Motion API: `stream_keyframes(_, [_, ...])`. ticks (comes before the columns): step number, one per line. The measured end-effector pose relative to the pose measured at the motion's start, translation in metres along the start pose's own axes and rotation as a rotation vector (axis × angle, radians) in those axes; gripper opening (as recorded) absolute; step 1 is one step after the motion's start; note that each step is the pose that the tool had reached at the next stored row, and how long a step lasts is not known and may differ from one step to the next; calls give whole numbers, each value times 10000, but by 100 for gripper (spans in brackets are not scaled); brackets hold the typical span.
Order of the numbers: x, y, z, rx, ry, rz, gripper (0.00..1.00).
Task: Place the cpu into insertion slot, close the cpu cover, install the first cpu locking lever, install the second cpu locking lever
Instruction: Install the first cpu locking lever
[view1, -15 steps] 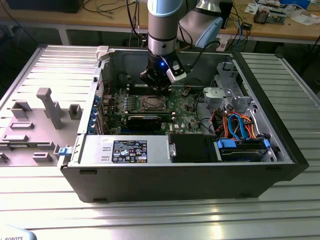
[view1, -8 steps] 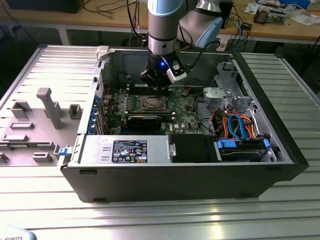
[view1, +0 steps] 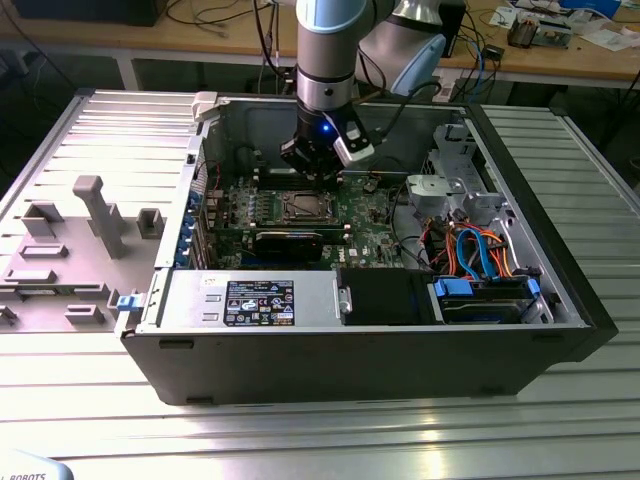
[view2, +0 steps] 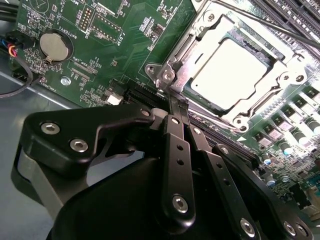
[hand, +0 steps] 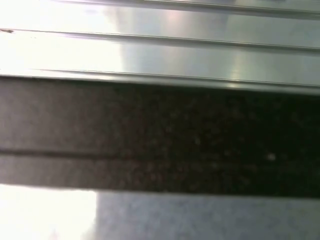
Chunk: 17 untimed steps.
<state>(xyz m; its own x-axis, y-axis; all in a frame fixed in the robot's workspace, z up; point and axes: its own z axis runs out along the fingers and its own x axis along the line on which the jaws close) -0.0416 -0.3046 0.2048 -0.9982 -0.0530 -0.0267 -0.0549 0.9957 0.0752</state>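
The cpu (view2: 231, 75) already sits flat in its socket on the motherboard (view2: 60, 20), at the upper right of the second wrist view, and the cpu cover (view2: 200, 37) lies closed around it, its square window framing the silvery top. So I judge that the step in hand is the locking levers. The end effector (view2: 178, 102) hovers just beside the socket's corner, with its black fingers (view2: 175, 150) drawn narrow, almost together, and nothing between them. In the exterior view it hangs inside the open computer case (view1: 560, 290), above the middle of the board. The chip is square, without a real long axis; its edges run diagonally, from lower left to upper right. A lever will ask for a small, exact push near the socket edge.
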Motion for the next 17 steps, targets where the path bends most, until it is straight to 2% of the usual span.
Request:
stream_keyframes(12, [-2, -12, 20, 24, -4, -3, 11])
stream_keyframes(13, [0, -32, 4, 33, 1, -1, 11])
stream_keyframes(14, [-3, -26, -66, 54, 3, -3, 11])
stream_keyframes(15, [-1, -28, -40, 63, 4, -2, 11])
stream_keyframes(17, [-1, -28, -37, 82, 3, 0, 11])
